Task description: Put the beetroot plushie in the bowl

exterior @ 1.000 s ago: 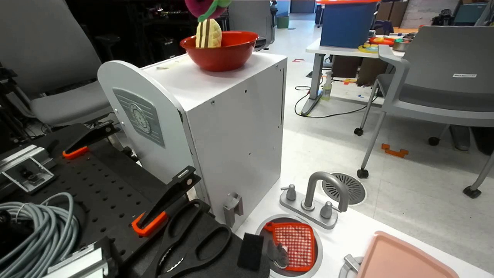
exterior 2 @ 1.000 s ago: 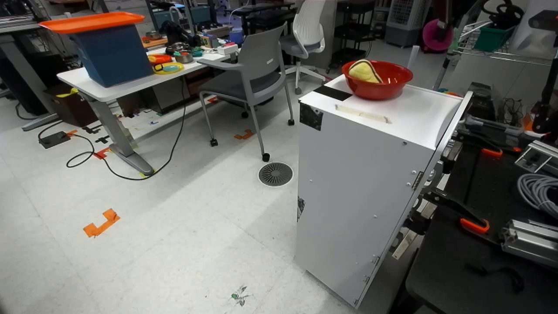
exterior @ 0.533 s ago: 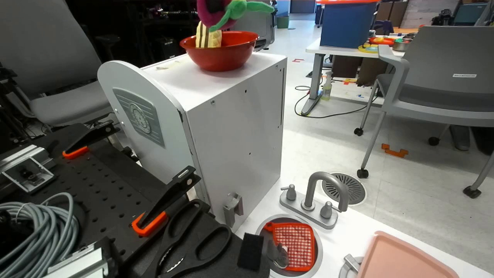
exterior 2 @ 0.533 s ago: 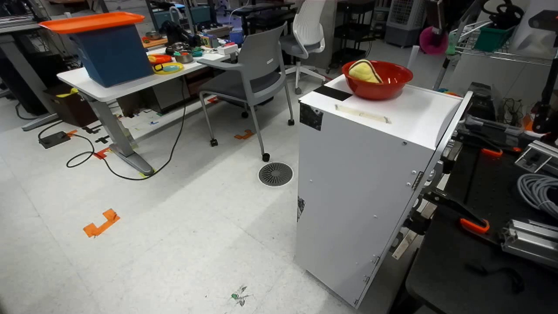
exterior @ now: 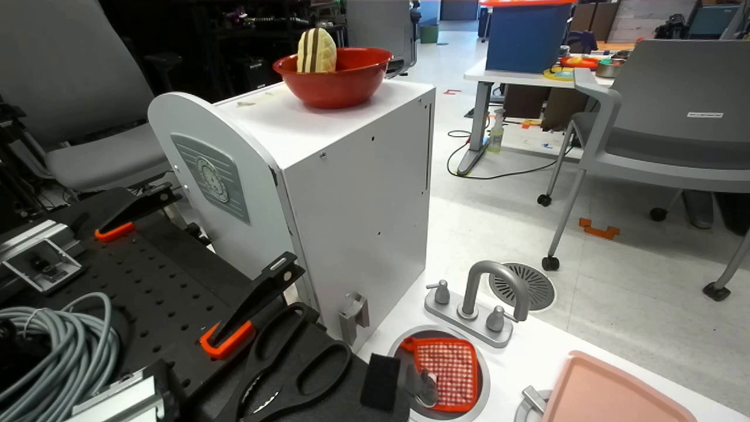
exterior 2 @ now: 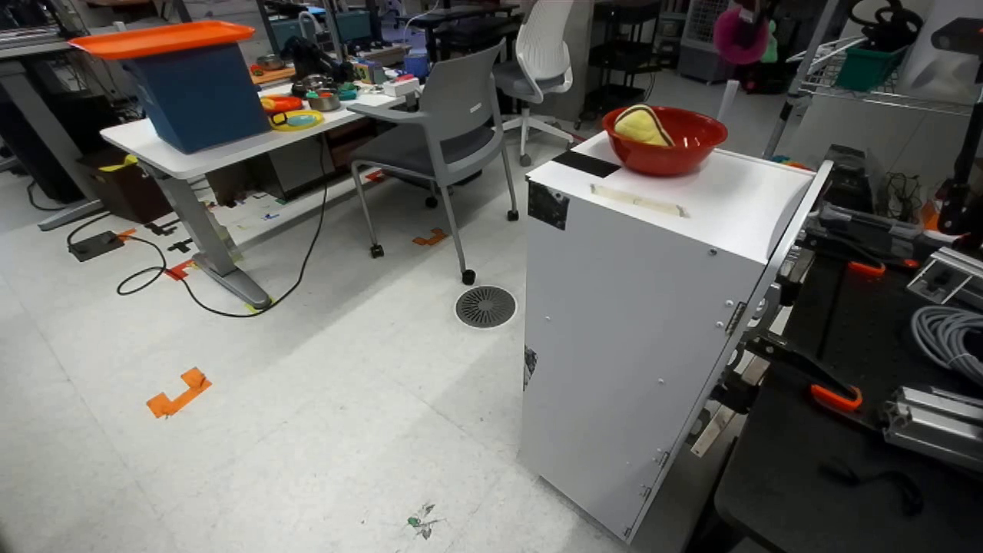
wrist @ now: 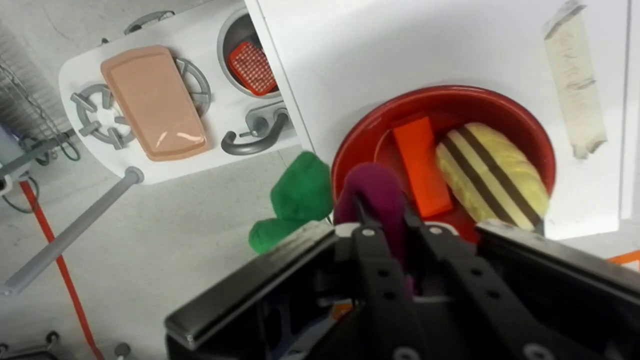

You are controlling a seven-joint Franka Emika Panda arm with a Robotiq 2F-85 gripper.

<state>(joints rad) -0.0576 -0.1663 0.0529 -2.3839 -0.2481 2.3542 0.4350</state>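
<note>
The magenta beetroot plushie with green leaves is between the fingers of my gripper in the wrist view. The fingers are shut on its pink body, and part of it is hidden behind them. In an exterior view the plushie hangs in the air, up and right of the bowl in the picture; it is apart from the bowl. The red bowl stands upright on the white cabinet; it also shows in an exterior view and the wrist view. The plushie overlaps the bowl's near left part in the wrist view.
A yellow ridged toy with brown stripes and an orange-red block lie in the bowl. The white cabinet has a raised rounded panel at one end. A toy sink with a faucet stands below.
The plushie first came down in an exterior view, then rose out of that picture. In another exterior view it moved left and up. The bowl and its contents have not moved.
</note>
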